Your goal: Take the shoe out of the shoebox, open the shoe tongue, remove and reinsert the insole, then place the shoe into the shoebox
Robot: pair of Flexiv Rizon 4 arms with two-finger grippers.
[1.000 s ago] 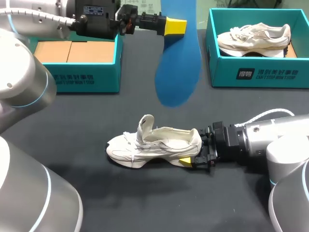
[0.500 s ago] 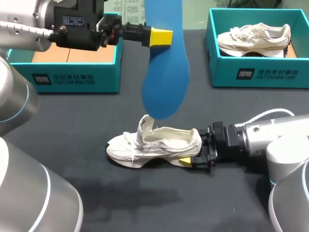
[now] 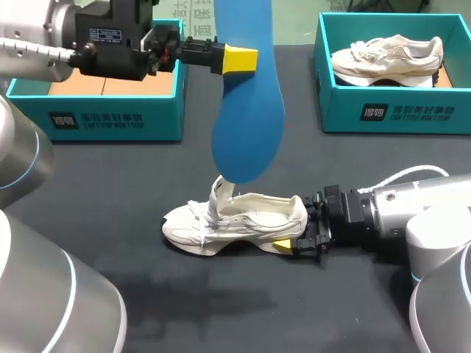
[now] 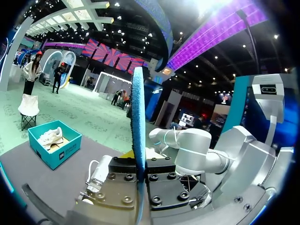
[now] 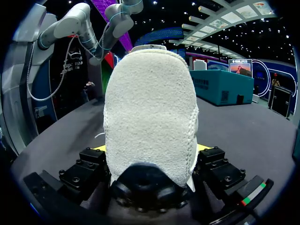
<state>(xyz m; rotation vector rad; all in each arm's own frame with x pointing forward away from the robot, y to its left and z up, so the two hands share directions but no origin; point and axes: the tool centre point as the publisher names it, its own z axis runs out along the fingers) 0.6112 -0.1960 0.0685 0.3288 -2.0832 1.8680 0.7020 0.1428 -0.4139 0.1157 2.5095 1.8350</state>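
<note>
Shoe [image 3: 235,220] sits on table [image 3: 110,243], toe to my left, heel clamped by right gripper [image 3: 300,229]. Insole [image 3: 249,110] hangs upright, long axis vertical, lower tip just above raised tongue [image 3: 221,190], pinched near middle by left gripper [image 3: 243,59]. Shoe opening lies below, slightly heelward.

You've got a dark tabletop [image 3: 132,184] w/ a matte black surface. At its far right corner sits a spare teal shoebox [image 3: 412,112], lid off, dark print on its front wall. Inside lies a beige sneaker [image 3: 386,59], toe twd the tabletop's middle, white laces up, dark patch at the heel end.
</note>
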